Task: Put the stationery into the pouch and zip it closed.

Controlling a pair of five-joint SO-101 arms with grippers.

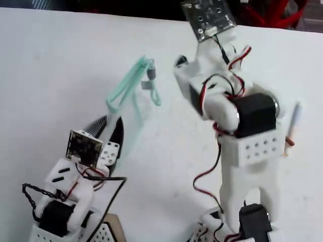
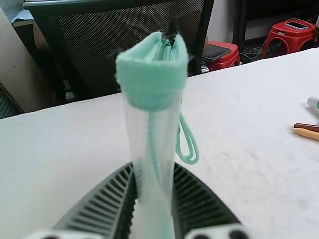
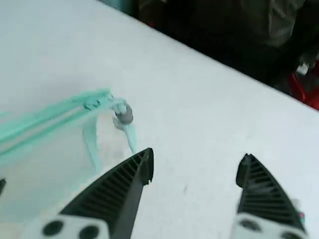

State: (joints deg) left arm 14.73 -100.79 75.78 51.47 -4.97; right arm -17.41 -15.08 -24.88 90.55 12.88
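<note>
I have the left tool [image 2: 153, 172] clamped on one end of the pouch [image 1: 128, 96], so that end is blocked. Past the pouch's zipper pull [image 3: 123, 115] the worktop [image 1: 60, 60] lies bare. My right tool [image 3: 197, 162] hangs there, jaws spread wide, just beside the pull. The right arm [image 1: 237, 116] stands between the pouch and the pens [image 1: 293, 123], which lie well apart from it.

We see a white bench [image 1: 60, 60]. Toward its right side lies some stationery: a pale pen [image 1: 295, 117] and, near it, an orange pencil [image 2: 307, 133] touching a brown pencil [image 2: 305, 127]. Near the middle a clear, mint-trimmed pouch [image 1: 126, 91] stands on edge, its cord loop [image 2: 187, 145] hanging in the air.
</note>
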